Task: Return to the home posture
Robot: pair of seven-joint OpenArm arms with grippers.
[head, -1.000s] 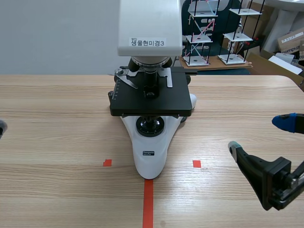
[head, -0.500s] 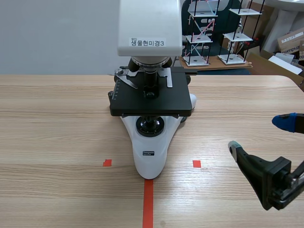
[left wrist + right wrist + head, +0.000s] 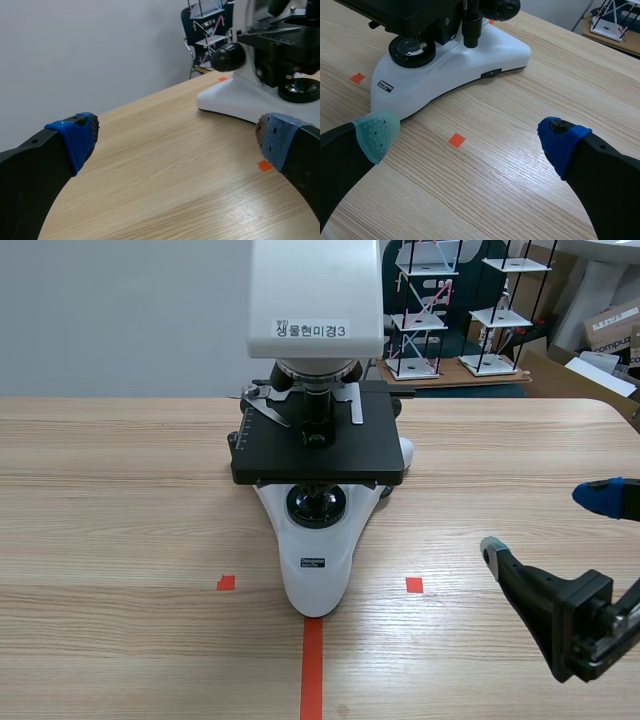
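Your left gripper (image 3: 175, 137) and right gripper (image 3: 468, 136) both gape wide, empty. Grasp nothing; the microscope (image 3: 318, 540) looks heavy and fragile.

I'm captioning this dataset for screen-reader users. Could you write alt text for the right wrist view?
The right gripper stands open and empty over a pale wooden table. Ahead of it is a white-bodied microscope with a black stage, its rounded base toward the gripper.

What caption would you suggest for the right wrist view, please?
Open right hand above the table, beside the microscope.
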